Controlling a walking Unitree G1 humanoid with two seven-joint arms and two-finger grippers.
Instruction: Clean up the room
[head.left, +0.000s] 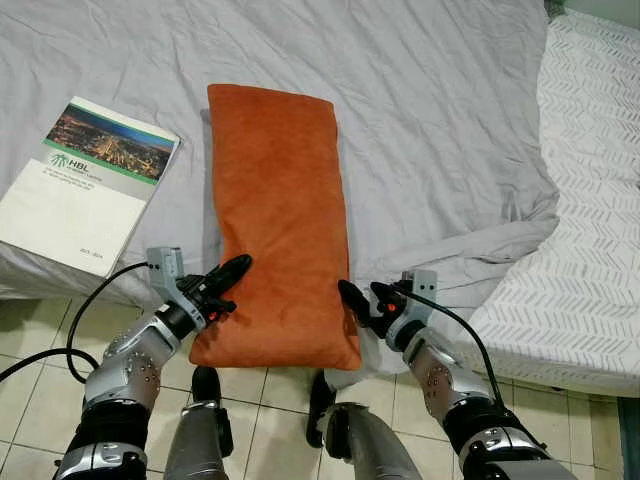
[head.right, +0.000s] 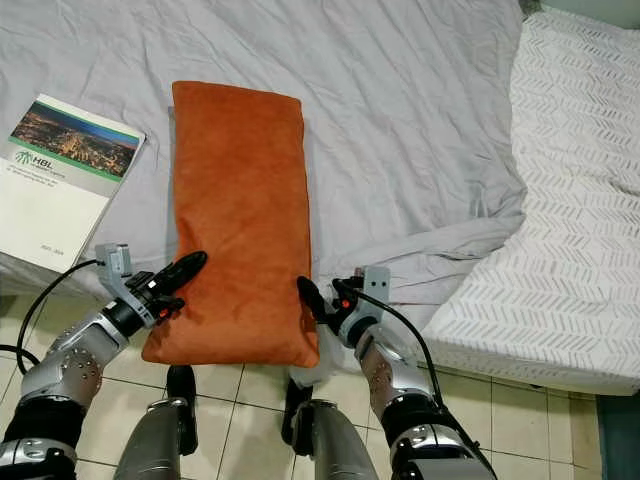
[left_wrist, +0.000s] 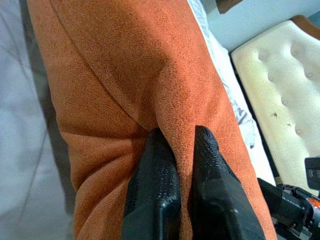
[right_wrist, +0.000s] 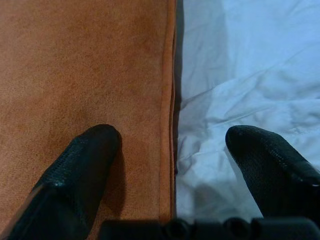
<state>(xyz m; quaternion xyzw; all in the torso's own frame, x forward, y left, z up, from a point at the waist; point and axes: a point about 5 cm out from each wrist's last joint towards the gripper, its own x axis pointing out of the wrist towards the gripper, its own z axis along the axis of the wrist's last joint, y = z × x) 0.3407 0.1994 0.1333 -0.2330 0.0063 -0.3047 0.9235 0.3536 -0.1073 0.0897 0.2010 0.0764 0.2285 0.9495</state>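
left gripper (head.left: 232, 283): fingers pinched onto pillow (head.left: 280, 220) fold | right gripper (head.left: 365, 300): fingers spread, straddling pillow's right edge

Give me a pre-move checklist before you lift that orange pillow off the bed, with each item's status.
1. Left gripper pinching a fold of the orange pillow: ok.
2. Right gripper closed on the pillow: not ok; open, straddling its edge seam.
3. Pillow supported: not ok; its near end overhangs the bed.
4. Book apart from the pillow: ok.
5. Grip firmness on the left: cannot tell.
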